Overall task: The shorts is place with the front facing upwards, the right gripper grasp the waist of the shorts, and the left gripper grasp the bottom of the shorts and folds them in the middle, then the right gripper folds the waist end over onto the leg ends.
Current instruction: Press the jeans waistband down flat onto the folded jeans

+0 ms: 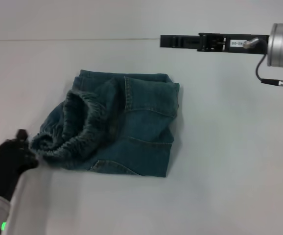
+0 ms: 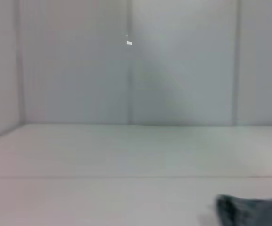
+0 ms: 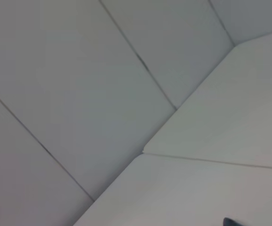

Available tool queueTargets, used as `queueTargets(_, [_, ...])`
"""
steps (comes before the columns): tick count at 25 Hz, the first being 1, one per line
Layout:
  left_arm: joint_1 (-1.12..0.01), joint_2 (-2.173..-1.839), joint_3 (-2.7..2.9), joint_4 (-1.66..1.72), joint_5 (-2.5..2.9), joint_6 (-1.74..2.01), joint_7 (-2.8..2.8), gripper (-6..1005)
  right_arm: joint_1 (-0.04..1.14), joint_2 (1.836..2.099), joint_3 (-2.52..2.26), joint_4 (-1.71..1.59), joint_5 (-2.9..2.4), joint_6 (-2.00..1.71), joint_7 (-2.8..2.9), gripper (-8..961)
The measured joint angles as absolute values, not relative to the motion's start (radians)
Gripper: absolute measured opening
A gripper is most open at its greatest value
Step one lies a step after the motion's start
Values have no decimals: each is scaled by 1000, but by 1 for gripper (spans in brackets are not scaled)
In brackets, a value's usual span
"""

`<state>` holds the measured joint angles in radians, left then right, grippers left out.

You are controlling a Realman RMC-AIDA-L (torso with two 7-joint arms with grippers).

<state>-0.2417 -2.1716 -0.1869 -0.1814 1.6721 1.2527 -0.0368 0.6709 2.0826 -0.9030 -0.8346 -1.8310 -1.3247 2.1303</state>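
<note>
shorts (image 1: 131,132) folded once, two grippers apart

**Shorts: folded bundle, waistband lying open on the left**

We see the shorts (image 1: 131,132), blue-green washed denim, folded into a rough square on the tabletop (image 1: 229,186). The waist (image 1: 75,129), a puckered elastic band, curls open at the bundle's left edge. Stitched pocket seams face up. We cannot make out the leg hems.

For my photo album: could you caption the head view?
Folded shorts on a white table, left tool beside the waist, right tool raised behind.
</note>
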Motion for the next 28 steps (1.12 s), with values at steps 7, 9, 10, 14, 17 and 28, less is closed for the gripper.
queueTargets(7, [-213,-2166,-259,-141,1676,1377,-77,2,643,2083,-839,-835,-1825,-1359,2098,826])
queueTargets(9, [-215,-2166,-221,-110,1682,1455,-147,2,634,2083,-829,-835,-1818,-1364,2085,826])
queueTargets(10, [-216,-2166,-203,-101,1682,1478,-168,2,628,2082,-826,-835,-1813,-1365,2081,826])
queueTargets(14, [-240,-2167,-50,-43,1720,1655,-272,1,607,2079,-813,-832,-1790,-1365,2064,827])
queueTargets(17, [-282,-2167,79,5,1801,1741,-339,1,598,2078,-803,-832,-1785,-1364,2062,827])
queueTargets(28, [-422,-2172,285,-30,1877,1479,-371,3,576,2082,-802,-822,-1784,-1363,2060,829])
